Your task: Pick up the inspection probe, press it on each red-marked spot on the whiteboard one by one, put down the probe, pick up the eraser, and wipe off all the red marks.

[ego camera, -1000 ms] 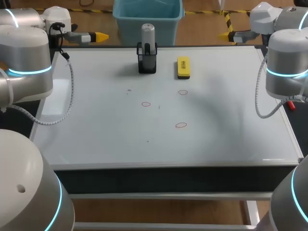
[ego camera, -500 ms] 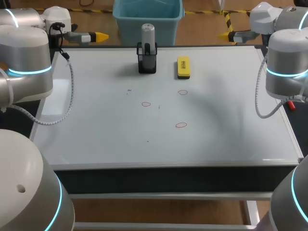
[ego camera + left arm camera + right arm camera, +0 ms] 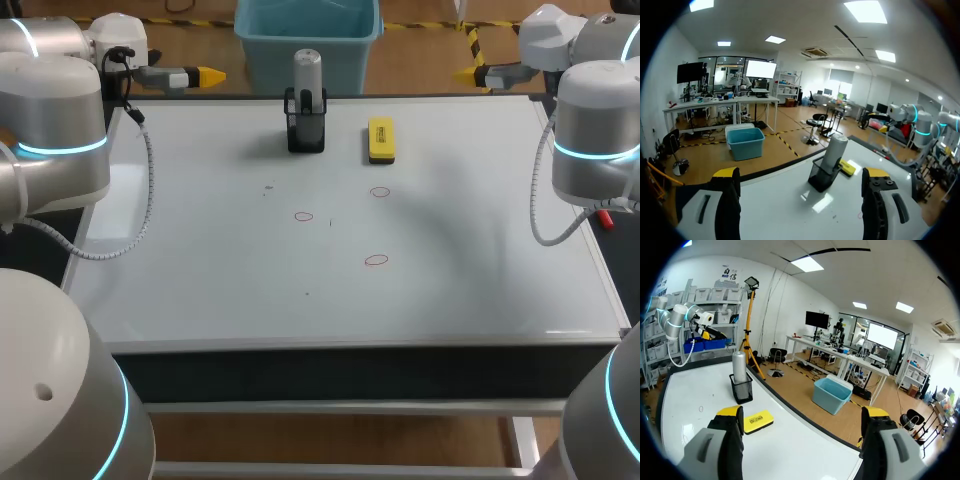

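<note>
Sitting at step one: grey cylindrical probe (image 3: 307,70) in black mesh holder (image 3: 306,132). Left pincer (image 3: 800,173) and right pincer (image 3: 802,411) both spread, empty. Next, probably: grip probe, lift up.

This looks like a robotics lab. 2 grey robot arms, the left arm (image 3: 60,130) and the right arm (image 3: 595,130), flank a whiteboard (image 3: 200,260) laid flat as a test bench. On it are a probe (image 3: 307,70) upright in a black mesh holder (image 3: 306,132), a yellow eraser (image 3: 381,139) and what seem to be 3 faint red marks (image 3: 376,260).
</note>
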